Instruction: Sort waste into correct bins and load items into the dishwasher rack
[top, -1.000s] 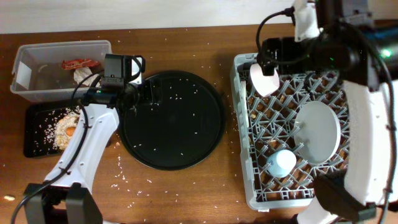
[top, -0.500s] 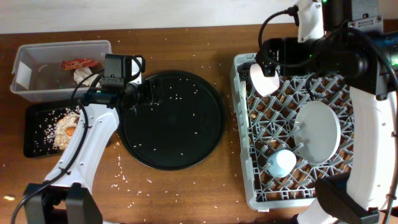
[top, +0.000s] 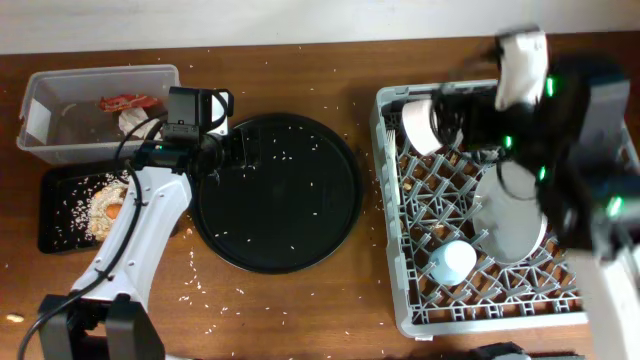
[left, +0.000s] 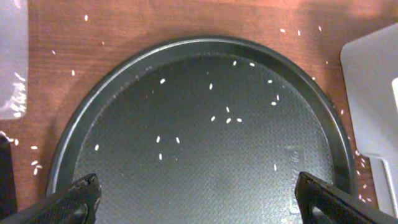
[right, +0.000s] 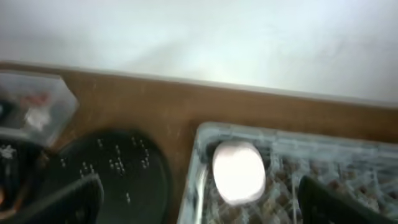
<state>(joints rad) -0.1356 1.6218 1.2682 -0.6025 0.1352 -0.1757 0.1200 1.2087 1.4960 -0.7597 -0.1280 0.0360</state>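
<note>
The large square grey plastic dishwasher rack (top: 392, 250) is sitting on the right of the worktop (top: 300, 300), holding the small white bowl (top: 420, 125) in one corner, the pale grey-green round plate (top: 515, 215) and the light blue plastic cup (top: 452, 262); the right end effector (right: 199, 196) is hanging above it, blurred, spread wide and gripping nothing; the left end effector (left: 196, 186) is hovering wide open and empty over the large round black tray (left: 186, 93).

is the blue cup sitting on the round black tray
No, the light blue cup stands in the dishwasher rack, and the round black tray holds only scattered grains.
</note>
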